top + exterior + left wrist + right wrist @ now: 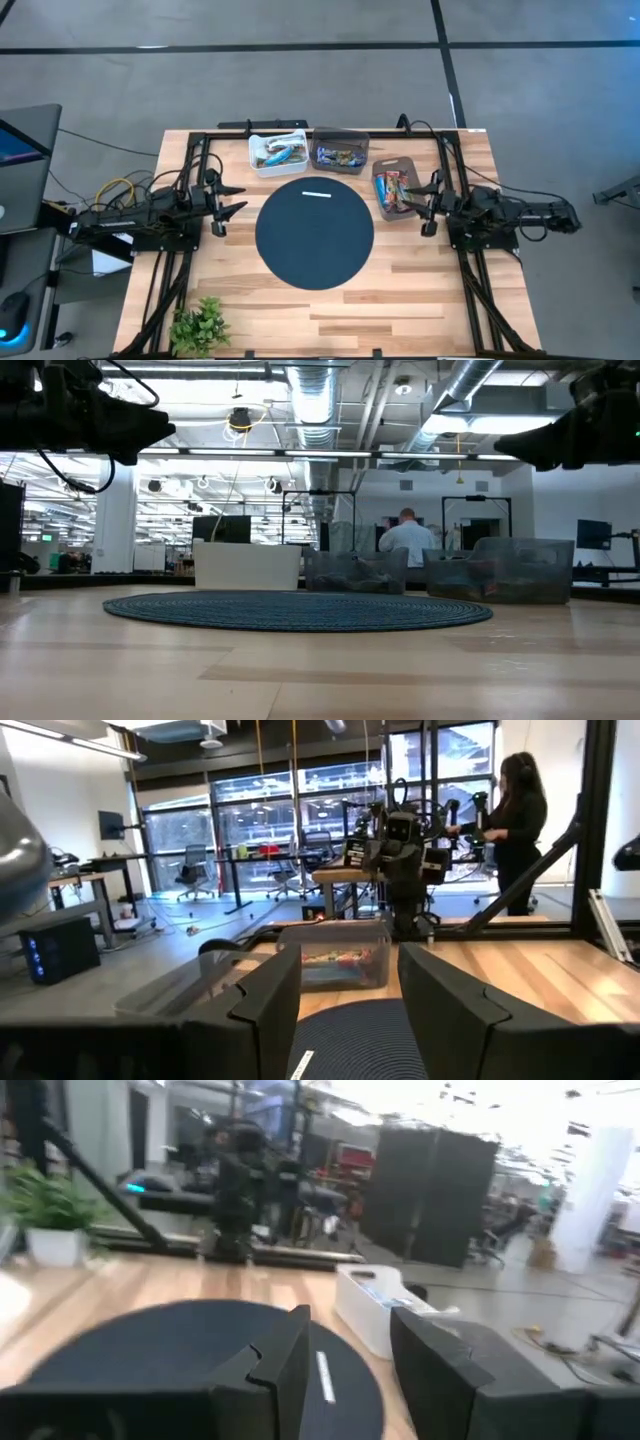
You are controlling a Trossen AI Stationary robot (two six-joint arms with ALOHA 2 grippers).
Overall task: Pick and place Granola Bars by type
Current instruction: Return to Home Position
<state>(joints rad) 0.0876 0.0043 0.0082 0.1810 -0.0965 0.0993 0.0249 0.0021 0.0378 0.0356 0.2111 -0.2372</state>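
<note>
The granola bars lie in three bins at the table's far side. Blue ones are in a white bin. Brown and blue ones are in a dark grey bin. Orange-red ones are in a grey bin. A thin white strip lies on the far part of a round dark mat. My left gripper hovers open at the mat's left, pointing level across it. My right gripper hovers open at the mat's right, beside the grey bin. Both are empty.
A small potted plant stands at the near left corner. Black frame rails run along the table's left, right and far sides. A person stands beyond the table on the right, and another shows in the room behind.
</note>
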